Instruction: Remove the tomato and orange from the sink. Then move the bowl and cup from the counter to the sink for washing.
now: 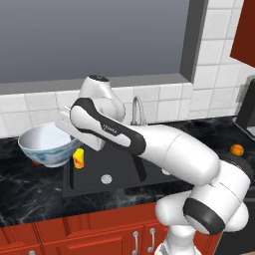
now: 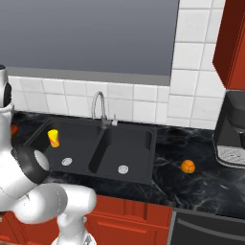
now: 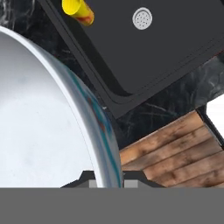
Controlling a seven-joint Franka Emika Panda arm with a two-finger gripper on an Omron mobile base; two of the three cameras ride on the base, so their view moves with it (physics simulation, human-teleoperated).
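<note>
I see a black marble counter (image 2: 201, 177) running left to right, with red cabinet doors (image 1: 89, 239) below it — each carries a silver handle (image 1: 135, 242). A white tiled backsplash (image 2: 143, 103) sits behind, under a grey window (image 2: 91, 33). At far right, a dark coffee machine (image 2: 232, 129) stands on the counter beneath a red wall cabinet (image 2: 232, 43). The hand view shows wooden floor planks (image 3: 175, 153).

The pale bluish-white bowl (image 1: 46, 144) hangs lifted above the tabletop, left of the black double-basin sink (image 2: 129, 143). The yellow cup (image 2: 53, 138) (red-orange mark on its side) stands in the left basin. The bright orange (image 2: 187, 166) rests on the tabletop, right of the sink.
</note>
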